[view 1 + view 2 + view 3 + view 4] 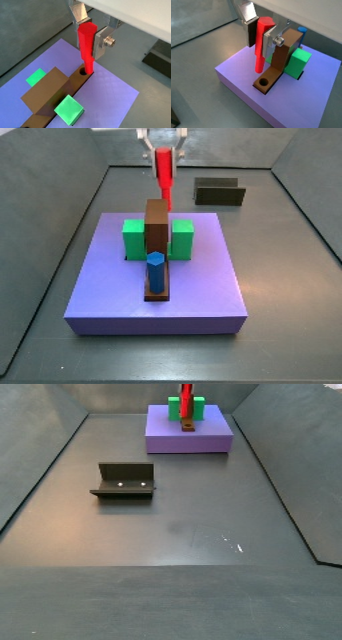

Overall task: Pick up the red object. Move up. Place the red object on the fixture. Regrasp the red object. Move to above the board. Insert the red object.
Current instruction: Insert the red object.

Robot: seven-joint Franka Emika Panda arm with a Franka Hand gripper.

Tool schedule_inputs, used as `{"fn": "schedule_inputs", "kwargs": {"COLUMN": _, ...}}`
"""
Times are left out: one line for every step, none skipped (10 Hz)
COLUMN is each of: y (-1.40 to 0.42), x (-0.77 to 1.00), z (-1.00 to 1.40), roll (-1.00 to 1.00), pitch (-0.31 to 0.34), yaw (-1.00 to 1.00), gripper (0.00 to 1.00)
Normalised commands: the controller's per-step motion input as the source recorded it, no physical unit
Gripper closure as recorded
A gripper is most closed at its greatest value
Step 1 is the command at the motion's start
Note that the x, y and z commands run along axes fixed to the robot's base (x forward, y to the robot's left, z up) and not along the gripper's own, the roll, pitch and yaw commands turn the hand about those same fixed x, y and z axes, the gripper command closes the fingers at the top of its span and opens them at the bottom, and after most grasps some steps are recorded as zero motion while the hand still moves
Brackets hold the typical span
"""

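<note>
My gripper (91,30) is shut on the red object (87,42), a long red peg with a hexagonal top, held upright between the silver fingers (272,39). It hangs over the far end of the purple board (120,288). The peg's narrow lower tip points at a round hole (263,81) in the brown strip at the foot of the tall brown upright (158,223). In a wrist view the tip (258,70) still shows above the hole. The blue hexagonal peg (155,273) stands at the strip's near end.
Two green blocks (134,238) (182,238) flank the brown upright on the board. The dark fixture (124,481) stands empty on the grey floor, well away from the board (167,439). Grey walls enclose the floor.
</note>
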Motion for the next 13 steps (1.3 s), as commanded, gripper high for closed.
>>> {"fn": "schedule_inputs", "kwargs": {"y": 0.0, "x": 0.0, "z": -0.19, "roll": 0.07, "pitch": 0.023, "yaw": 0.0, "gripper": 1.0}}
{"fn": "schedule_inputs", "kwargs": {"y": 0.0, "x": 0.0, "z": -0.22, "roll": 0.12, "pitch": 0.027, "yaw": 0.0, "gripper": 1.0}}
{"fn": "schedule_inputs", "kwargs": {"y": 0.0, "x": 0.0, "z": -0.23, "roll": 0.14, "pitch": 0.07, "yaw": 0.0, "gripper": 1.0}}
{"fn": "schedule_inputs", "kwargs": {"y": -0.02, "x": 0.0, "z": -0.2, "roll": 0.15, "pitch": 0.111, "yaw": 0.0, "gripper": 1.0}}
{"fn": "schedule_inputs", "kwargs": {"y": -0.02, "x": 0.0, "z": -0.14, "roll": 0.14, "pitch": 0.121, "yaw": 0.0, "gripper": 1.0}}
{"fn": "schedule_inputs", "kwargs": {"y": -0.05, "x": 0.0, "z": -0.13, "roll": 0.14, "pitch": 0.129, "yaw": -0.03, "gripper": 1.0}}
{"fn": "schedule_inputs", "kwargs": {"y": -0.05, "x": 0.0, "z": -0.12, "roll": 0.12, "pitch": 0.103, "yaw": -0.03, "gripper": 1.0}}
{"fn": "schedule_inputs", "kwargs": {"y": -0.04, "x": -0.02, "z": -0.1, "roll": 0.12, "pitch": 0.089, "yaw": -0.03, "gripper": 1.0}}
{"fn": "schedule_inputs", "kwargs": {"y": -0.02, "x": -0.07, "z": -0.08, "roll": 0.1, "pitch": 0.084, "yaw": -0.04, "gripper": 1.0}}
{"fn": "schedule_inputs", "kwargs": {"y": 0.0, "x": -0.07, "z": -0.07, "roll": 0.08, "pitch": 0.09, "yaw": -0.05, "gripper": 1.0}}
{"fn": "schedule_inputs", "kwargs": {"y": 0.0, "x": -0.11, "z": -0.06, "roll": 0.06, "pitch": 0.084, "yaw": -0.06, "gripper": 1.0}}
{"fn": "schedule_inputs", "kwargs": {"y": 0.0, "x": -0.06, "z": -0.04, "roll": 0.05, "pitch": 0.083, "yaw": -0.04, "gripper": 1.0}}
{"fn": "schedule_inputs", "kwargs": {"y": 0.0, "x": 0.0, "z": -0.04, "roll": 0.03, "pitch": 0.051, "yaw": 0.0, "gripper": 1.0}}
